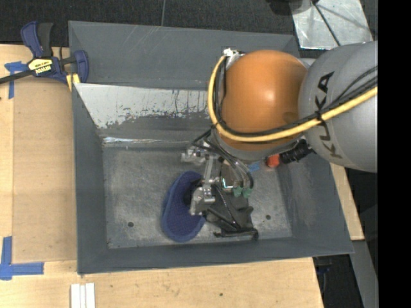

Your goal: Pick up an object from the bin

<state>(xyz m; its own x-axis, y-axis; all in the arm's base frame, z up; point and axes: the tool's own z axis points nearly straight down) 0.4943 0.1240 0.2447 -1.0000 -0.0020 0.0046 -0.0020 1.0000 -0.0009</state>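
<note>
Hanging low over the floor of the bin (131,172), the gripper (204,201) stands at the near edge of a dark blue, oval, soft-looking pad (175,212), which lies flat just beside it on the side away from the arm. The gripper overlaps the pad's rim, so this is probably the thing to be picked. I cannot tell whether the gripper is open or closed, or whether it has hold of anything, because the metal linkage crowds the tip. A black angular thing (235,223) lies just below the gripper towards the bin's front wall, near enough to get in the way. A small red thing (272,160) sits behind the gripper, under the orange cover (260,92).
</note>
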